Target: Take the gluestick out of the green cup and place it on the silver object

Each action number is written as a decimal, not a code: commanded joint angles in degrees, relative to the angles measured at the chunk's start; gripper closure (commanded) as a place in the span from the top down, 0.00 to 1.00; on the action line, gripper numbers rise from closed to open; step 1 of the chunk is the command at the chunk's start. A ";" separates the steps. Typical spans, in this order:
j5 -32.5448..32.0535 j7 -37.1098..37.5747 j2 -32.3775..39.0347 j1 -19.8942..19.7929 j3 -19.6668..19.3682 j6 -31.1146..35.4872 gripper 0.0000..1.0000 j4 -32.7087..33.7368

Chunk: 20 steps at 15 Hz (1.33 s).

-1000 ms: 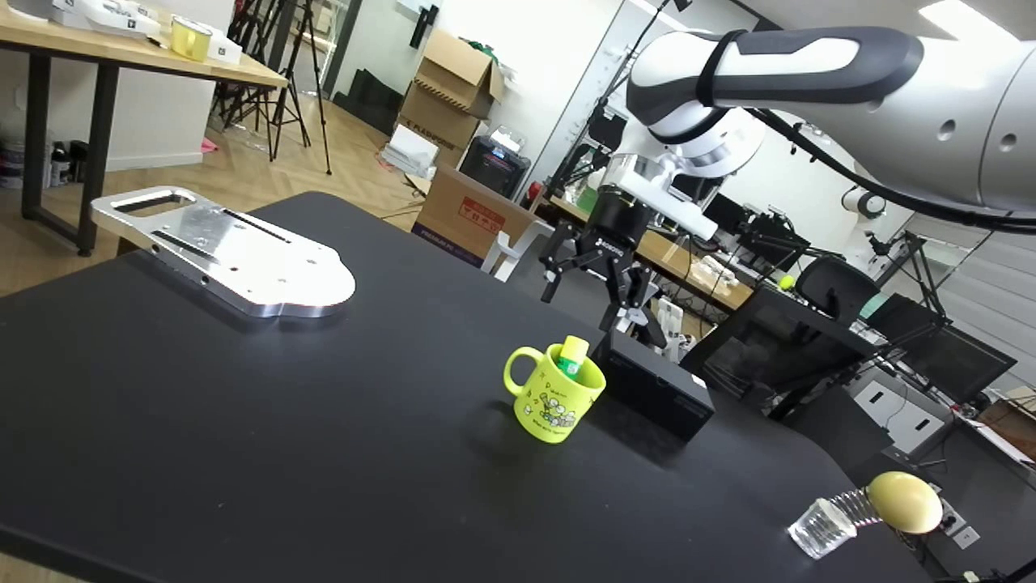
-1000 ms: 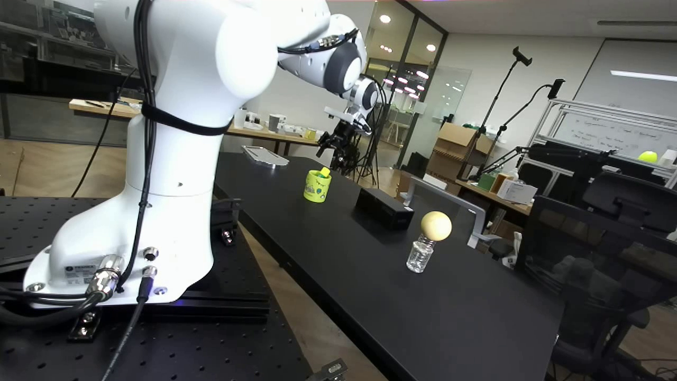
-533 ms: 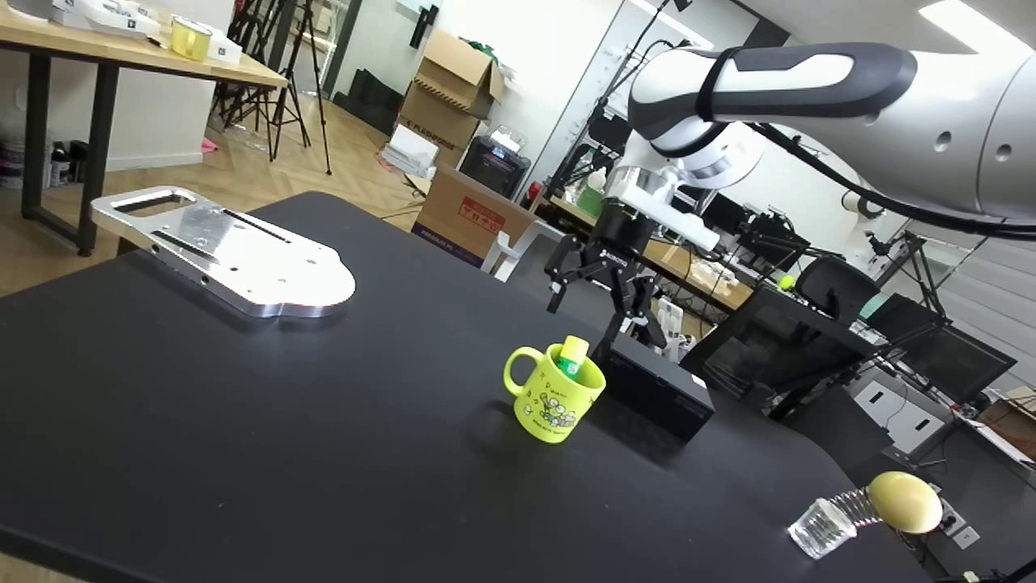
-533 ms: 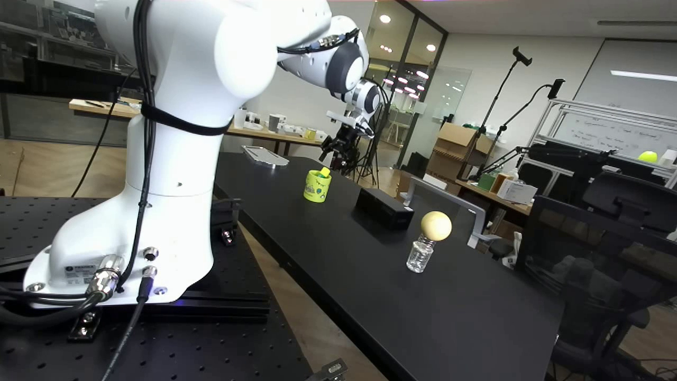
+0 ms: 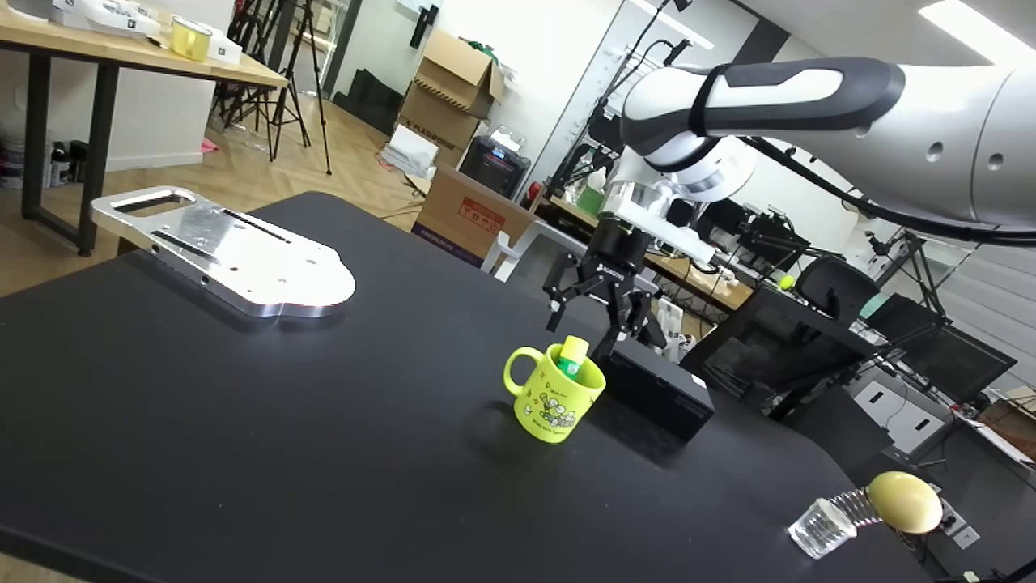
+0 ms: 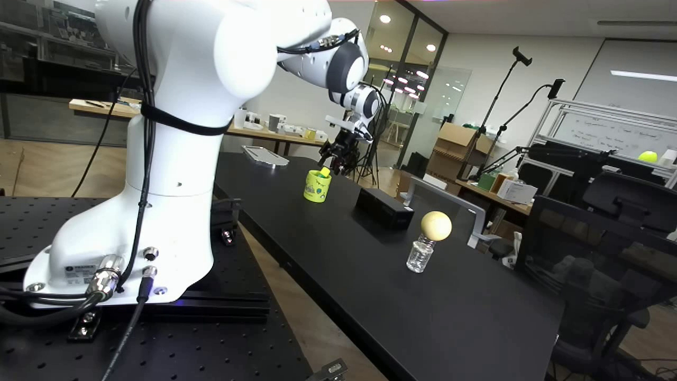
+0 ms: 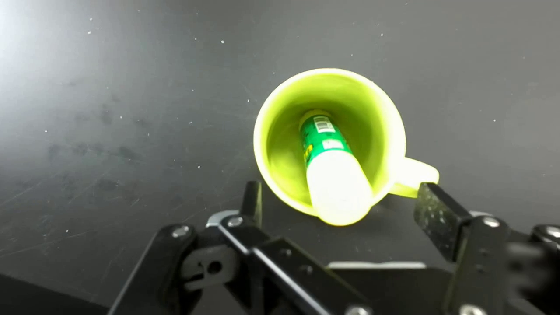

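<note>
Black box [image 5: 654,389] sat near green cup [image 5: 558,405], silver object [image 5: 243,253] well apart by table edge [image 5: 301,202]. Gluestick [image 7: 333,170] leaned in cup, under spread gripper [image 7: 344,204].

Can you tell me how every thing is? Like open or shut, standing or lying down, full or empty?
End effector: open, gripping nothing
Green cup: upright on the table, not empty
Gluestick: leaning inside the cup, yellow end above the rim
Silver object: lying broad side up
Black box: on the table; can't tell if open or shut
Yellow ball: up on a spring above a clear base
</note>
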 commanded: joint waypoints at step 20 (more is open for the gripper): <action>-0.47 0.13 -12.79 1.49 0.18 0.01 0.08 -10.51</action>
